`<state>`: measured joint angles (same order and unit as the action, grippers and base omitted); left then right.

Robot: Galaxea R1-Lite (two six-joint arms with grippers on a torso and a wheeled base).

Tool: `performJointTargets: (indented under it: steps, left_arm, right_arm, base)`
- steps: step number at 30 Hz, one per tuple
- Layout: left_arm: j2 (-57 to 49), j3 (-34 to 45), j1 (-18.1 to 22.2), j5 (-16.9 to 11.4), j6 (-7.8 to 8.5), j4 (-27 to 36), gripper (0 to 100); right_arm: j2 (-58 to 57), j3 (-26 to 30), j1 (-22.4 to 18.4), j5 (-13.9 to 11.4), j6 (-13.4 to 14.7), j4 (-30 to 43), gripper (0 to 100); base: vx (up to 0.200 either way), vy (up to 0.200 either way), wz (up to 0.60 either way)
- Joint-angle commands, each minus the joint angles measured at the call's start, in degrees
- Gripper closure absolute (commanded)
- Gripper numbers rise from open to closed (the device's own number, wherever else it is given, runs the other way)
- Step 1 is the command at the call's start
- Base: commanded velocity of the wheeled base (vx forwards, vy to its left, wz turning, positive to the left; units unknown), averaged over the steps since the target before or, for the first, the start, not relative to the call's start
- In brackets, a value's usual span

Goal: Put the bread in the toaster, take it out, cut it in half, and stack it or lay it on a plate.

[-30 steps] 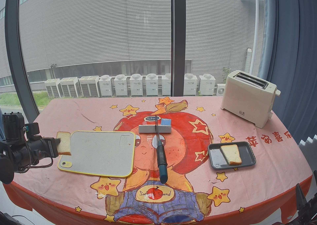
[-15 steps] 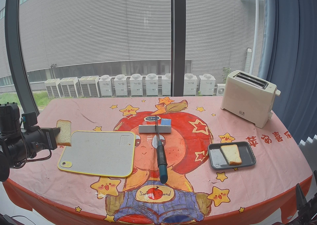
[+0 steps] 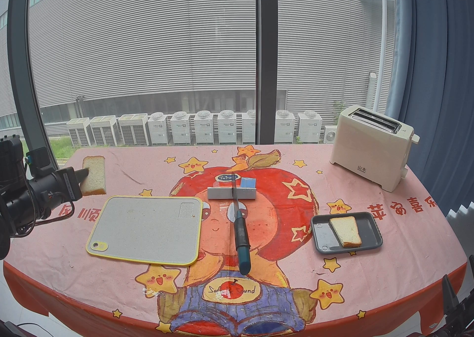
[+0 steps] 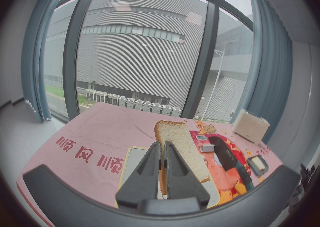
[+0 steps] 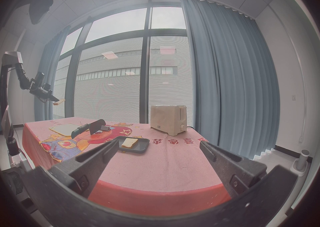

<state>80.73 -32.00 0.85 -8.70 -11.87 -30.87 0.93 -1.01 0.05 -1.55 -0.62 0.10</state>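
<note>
- While the left arm was busy, the right gripper [image 5: 158, 147] hung low by the near edge of the table [image 3: 410, 254]. Its fingers were wide apart with nothing in them.
- The knife [image 3: 241, 236] lay in the middle of the table with its blade on a small stand [image 3: 231, 191]. It had not moved.
- The cutting board [image 3: 145, 229] was bare. A second before, the slice had hung over its left edge.
- On the right, the dark plate [image 3: 371, 234] held another piece of bread [image 3: 345, 231], the same as before.
- The left gripper [image 3: 84, 173] was squeezed tight on the slice of bread [image 3: 94, 175] and held it nearly flat. It had gone up and away, so the slice now hung in the air past the board's far left corner, touching nothing.
- The toaster [image 3: 373, 147] stood at the far right, well apart from the slice. I think the pick-up was done, and the long carry over to the toaster came next.
</note>
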Motion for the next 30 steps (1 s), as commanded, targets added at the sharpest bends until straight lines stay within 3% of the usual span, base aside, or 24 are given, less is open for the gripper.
performJointTargets:
  steps: [1,12,30]
  left_arm:
    - [2.07,-2.01,0.29,0.35,-2.28,-0.86,100]
    - [3.03,-0.96,0.47,0.88,-2.36,-6.05,100]
    - [2.77,0.36,-0.15,0.09,-2.36,-6.22,100]
  right_arm:
    - [-0.84,1.01,0.04,-0.03,0.01,-0.01,0]
    - [-0.84,1.01,0.04,-0.03,0.01,-0.01,0]
    - [-0.84,1.01,0.04,-0.03,0.01,-0.01,0]
  base:
    - [0.000,0.000,0.00]
    - [0.000,0.000,0.00]
    - [-0.200,0.000,0.00]
